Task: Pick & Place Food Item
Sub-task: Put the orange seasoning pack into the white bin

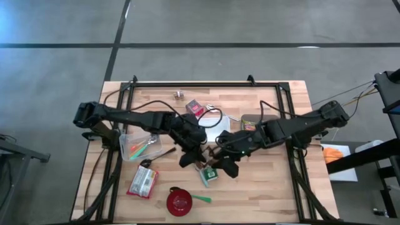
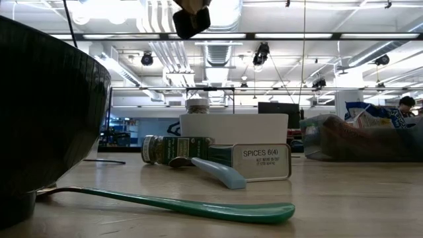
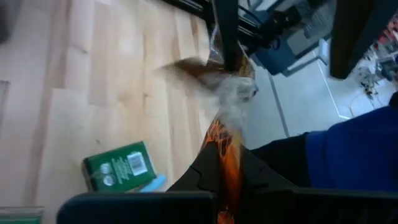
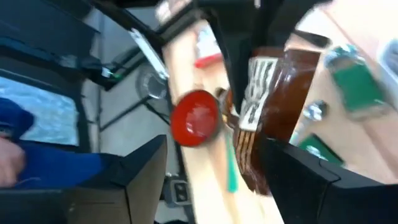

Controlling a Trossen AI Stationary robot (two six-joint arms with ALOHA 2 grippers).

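A brown snack packet (image 1: 209, 154) with orange flame print and a barcode hangs above the table's middle, between my two grippers. My left gripper (image 3: 229, 169) is shut on one end of it (image 3: 227, 99). My right gripper (image 4: 217, 171) faces it from the table's right, open, with its fingers on either side of the packet's other end (image 4: 273, 106). In the high view my left gripper (image 1: 190, 157) and my right gripper (image 1: 226, 165) stand close together. A green box (image 1: 209, 175) lies flat on the table beneath them. My left gripper pinches the packet's near end (image 3: 226, 147) between its two fingers, which slant downward from the table's left. The packet reaches away from the fingers, lifted clear of the table. My right gripper has one finger (image 3: 227, 37) next to the packet's far end; whether it touches, I cannot tell.
A red bowl (image 1: 179, 201) and a green spoon (image 1: 201, 199) lie near the front edge, a red and white packet (image 1: 142, 182) at the front left. A clear tub (image 1: 139, 145), a pink box (image 1: 195, 109), a white box (image 1: 216, 129) and a dark green box (image 1: 250, 122) lie farther back.
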